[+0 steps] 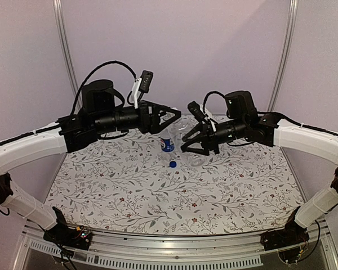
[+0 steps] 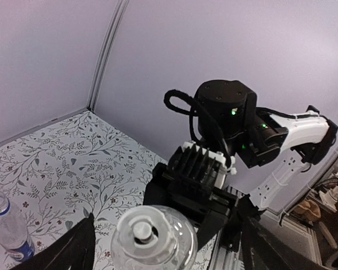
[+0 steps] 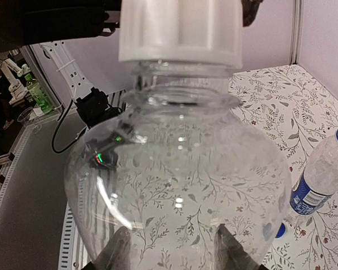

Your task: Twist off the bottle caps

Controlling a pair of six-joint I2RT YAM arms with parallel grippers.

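Roughly half of the task is judged done: the tall clear plastic bottle with a blue-and-white label band (image 1: 167, 144) is left standing open-necked on the tabletop (image 1: 118, 185), and the small bright blue screw cap (image 1: 173, 164) is seen lying just beside its foot. The shorter unlabelled see-through bottle (image 3: 174, 185) is pinched low down by the right pincer (image 3: 174, 253) and held above the cloth, with the pale whitish screw cap (image 3: 180, 31) seated on its neck; whether it is loosened cannot be told. The left pincer (image 2: 172, 247) is spread wide either side of that cap. The tabletop is covered in white, grey-leafed cloth, enclosed by pale lilac walls (image 1: 214, 45).
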